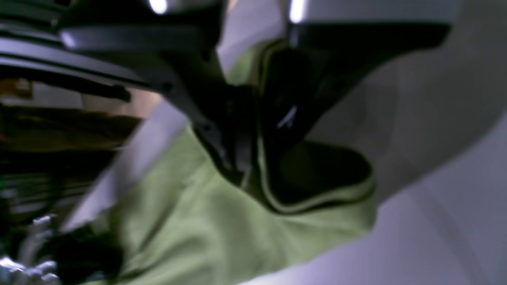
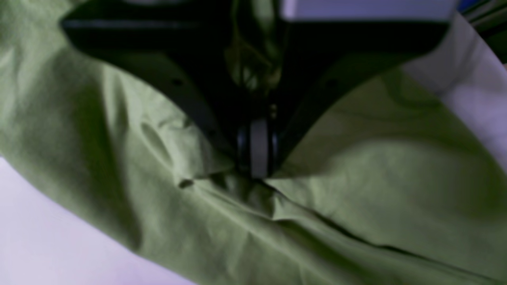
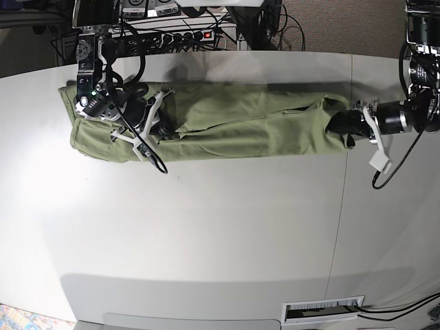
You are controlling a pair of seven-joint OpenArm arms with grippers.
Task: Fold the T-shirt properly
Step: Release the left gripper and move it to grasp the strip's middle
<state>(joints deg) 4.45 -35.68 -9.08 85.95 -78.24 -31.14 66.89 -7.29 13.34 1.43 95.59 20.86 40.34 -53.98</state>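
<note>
The shirt point(image 3: 234, 124) lies in one long band across the far side of the counter point(image 3: 206, 227), already folded lengthwise. The right end effector point(image 2: 259, 158) is pressed together on a bunched pinch of cloth about a third of the way in from one end of the band. The left end effector point(image 1: 253, 158) is at the opposite end, at the collar opening; its jaws look nearly together over the hem there, though blur leaves it uncertain whether the cloth is firmly caught.

The step in hand looks like bringing the end at the left end effector inward over the band while the right one holds the cloth still partway along. To do it well, each pinch should take all layers at once, not just the top one, and the left hold should be confirmed before any lift. Only the end at the left end effector should rise, keeping the band taut so the lengthwise fold does not slip open, then that end is laid squarely on the band with edges aligned.

Count: one shirt, one counter, two end effectors.
</note>
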